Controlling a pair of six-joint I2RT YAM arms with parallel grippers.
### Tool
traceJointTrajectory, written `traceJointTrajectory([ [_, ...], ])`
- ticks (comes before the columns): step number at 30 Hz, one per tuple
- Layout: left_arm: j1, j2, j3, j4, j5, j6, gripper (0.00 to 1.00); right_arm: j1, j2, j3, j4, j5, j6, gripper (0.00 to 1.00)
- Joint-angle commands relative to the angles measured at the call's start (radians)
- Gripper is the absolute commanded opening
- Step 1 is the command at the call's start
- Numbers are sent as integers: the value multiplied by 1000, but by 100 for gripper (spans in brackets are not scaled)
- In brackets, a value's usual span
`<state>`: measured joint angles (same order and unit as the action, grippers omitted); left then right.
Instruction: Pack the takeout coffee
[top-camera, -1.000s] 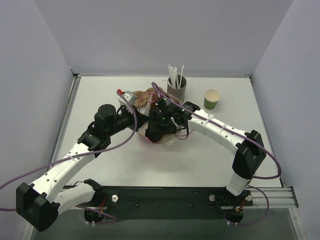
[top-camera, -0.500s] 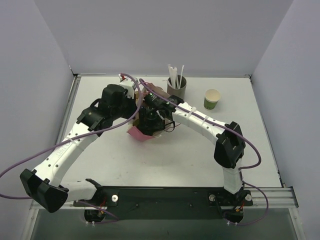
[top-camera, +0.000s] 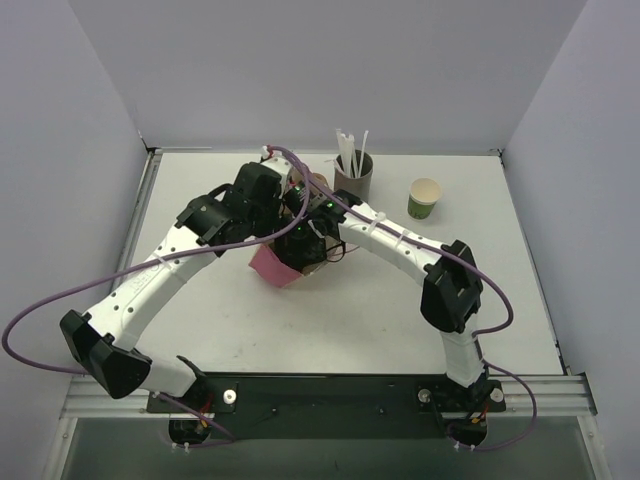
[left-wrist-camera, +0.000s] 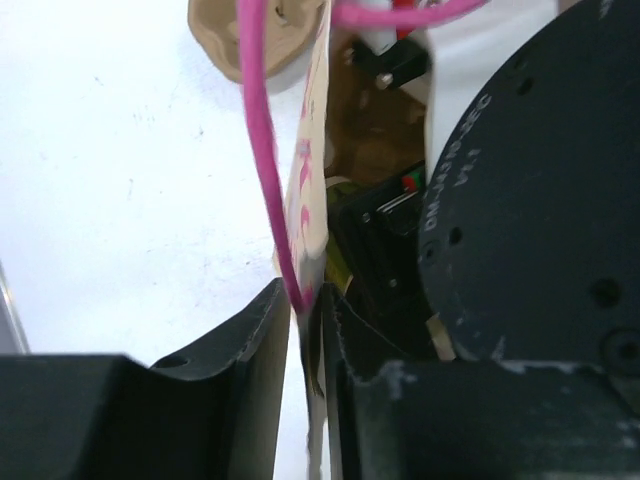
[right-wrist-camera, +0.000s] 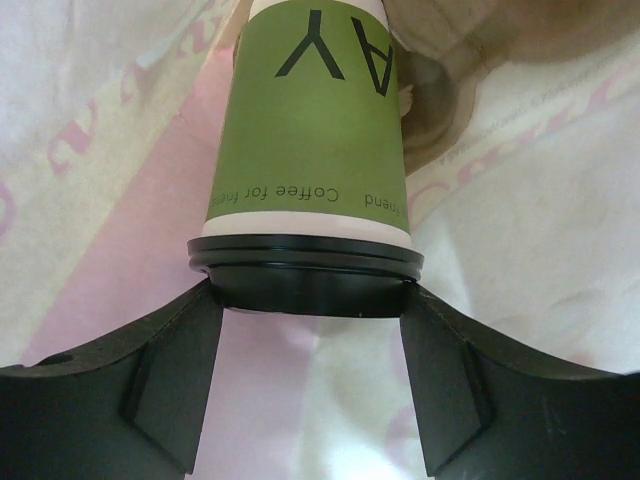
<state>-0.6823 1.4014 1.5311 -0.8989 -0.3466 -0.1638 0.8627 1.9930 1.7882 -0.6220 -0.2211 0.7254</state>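
Now, coffee cup (right-wrist-camera: 310, 150): it is down inside the paper bag (right-wrist-camera: 520, 200), lid end toward the right wrist camera and bottom end deeper in. From above it is hidden under the arms.
Cup feel: smooth green paper with dark letters, round, a bit wider at the lid end. Paper like this can squash.
Black lid (right-wrist-camera: 305, 275): round, shiny, hard plastic with a ridged rim, sitting snug on the cup.
Right pincer (right-wrist-camera: 310, 305): one finger touches each side of the lid, so it is holding the cup by the lid. The hard rim looks like a safer place to hold than the soft wall.
Step in hand: I think the cup is being set down in the bag.
How to do it well: go down slowly until the bottom sits flat. Keep the cup straight so nothing spills. Then open just a little and lift straight out, without snagging the bag.
Bag feel: thin, floppy, creased paper, pale with pink marks.
Left pincer (left-wrist-camera: 303, 312): narrow, with the bag's top edge running between its jaws. I cannot tell if it really pinches the paper. It should hold the mouth open until the cup is down.
Desk (top-camera: 350, 320): flat, white, smooth.
Farther back: another green cup (top-camera: 424, 198), cream inside, and a grey tube of white straws (top-camera: 353, 175).
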Motion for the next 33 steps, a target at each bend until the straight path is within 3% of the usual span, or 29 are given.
traceJointTrajectory([
  [1,-11,13,55,-66,-71,18,33,-8,27,13,-82,39,-26,23],
  [13,-17,44,6,-20,-54,-52,42,-14,32,7,-81,29,-24,23],
  [19,-22,62,6,-14,-150,-49,29,-16,30,8,-81,31,-21,23],
  [24,-40,42,-32,27,-180,-26,0,-16,29,5,-79,32,-17,23],
  [33,-158,-119,-216,228,-262,50,0,-21,-65,-130,16,81,11,22],
])
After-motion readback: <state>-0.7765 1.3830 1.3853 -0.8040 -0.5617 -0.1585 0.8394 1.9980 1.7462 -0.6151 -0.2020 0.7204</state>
